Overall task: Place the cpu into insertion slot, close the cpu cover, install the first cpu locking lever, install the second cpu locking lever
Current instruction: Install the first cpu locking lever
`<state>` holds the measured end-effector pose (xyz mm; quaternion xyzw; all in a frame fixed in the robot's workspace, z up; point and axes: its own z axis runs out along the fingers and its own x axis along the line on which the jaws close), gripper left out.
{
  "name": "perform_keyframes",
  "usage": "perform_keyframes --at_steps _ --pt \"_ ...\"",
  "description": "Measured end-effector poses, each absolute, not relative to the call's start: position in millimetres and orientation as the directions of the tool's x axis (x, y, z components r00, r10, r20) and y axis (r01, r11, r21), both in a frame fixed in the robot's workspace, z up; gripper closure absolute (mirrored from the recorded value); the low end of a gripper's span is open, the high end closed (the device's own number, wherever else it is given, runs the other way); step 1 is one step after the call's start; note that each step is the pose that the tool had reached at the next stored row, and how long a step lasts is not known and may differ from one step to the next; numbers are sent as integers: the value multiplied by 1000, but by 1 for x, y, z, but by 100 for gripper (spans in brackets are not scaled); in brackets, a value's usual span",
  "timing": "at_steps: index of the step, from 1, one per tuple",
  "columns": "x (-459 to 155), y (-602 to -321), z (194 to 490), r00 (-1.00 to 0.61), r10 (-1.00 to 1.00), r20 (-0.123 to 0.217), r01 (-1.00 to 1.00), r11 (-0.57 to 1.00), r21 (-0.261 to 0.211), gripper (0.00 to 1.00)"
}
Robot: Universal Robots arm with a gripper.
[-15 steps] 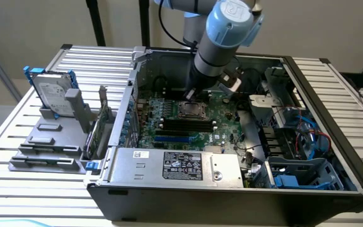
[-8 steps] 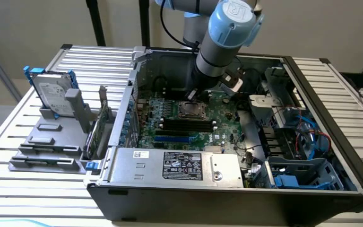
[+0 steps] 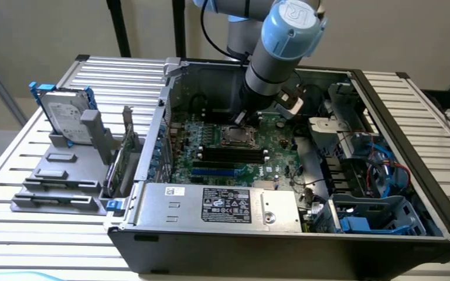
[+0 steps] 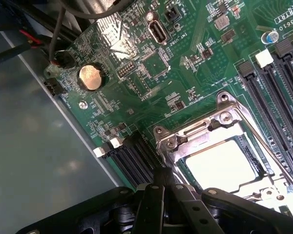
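On the green board, cpu (image 4: 224,163) lies flat in its slot, cover (image 4: 205,134) down, hand (image 4: 162,181) clenched empty beside it.

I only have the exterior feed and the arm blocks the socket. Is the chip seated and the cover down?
Observer: In the wrist view the cpu lies in the insertion slot, its pale face showing through the window of the cpu cover, which lies flat over it.
Operator: Where are the fingers?
Observer: The gripper is shut, its tips together at the cover's edge, beside a corner screw.
Operator: Is it holding anything?
Observer: Nothing shows between the fingertips; whether they touch a lever, I cannot tell.
Operator: Anything close on that side?
Observer: Black connector slots lie right beside the socket frame, next to the fingertips.
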<state>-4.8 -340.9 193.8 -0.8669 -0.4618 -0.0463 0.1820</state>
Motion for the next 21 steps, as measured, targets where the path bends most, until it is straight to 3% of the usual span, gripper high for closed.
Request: perform_keyframes --at_steps 21 --pt "-1 -342 190 522 810 266 846 -452 -283 89"
